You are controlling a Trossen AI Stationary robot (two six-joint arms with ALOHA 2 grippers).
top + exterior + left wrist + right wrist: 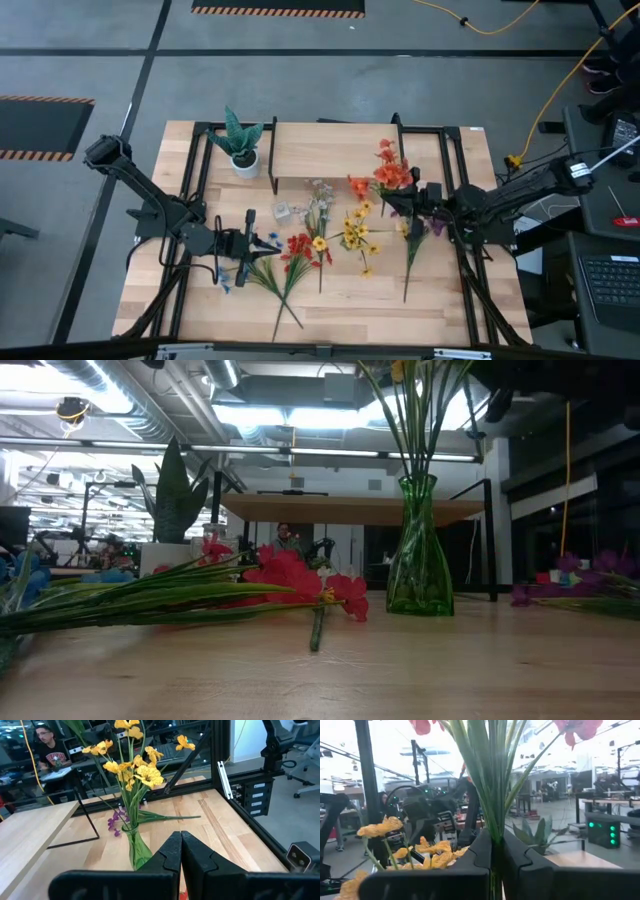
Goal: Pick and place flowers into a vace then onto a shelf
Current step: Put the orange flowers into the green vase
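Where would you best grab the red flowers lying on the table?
Probably on the bare green stalks of the red flowers, below the blooms. They lie flat and fan toward the table's front edge, so come straight down with the gripper closing across the stalks.

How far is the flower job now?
Done: yellow flowers stand in the green vase on the table. In hand: the right gripper is shut on an orange-red bunch. Left: red flowers and others lie loose, the shelf holds no vase, and the left gripper is shut, empty.

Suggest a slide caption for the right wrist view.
Right gripper shut on green stems of orange-red artificial flowers.
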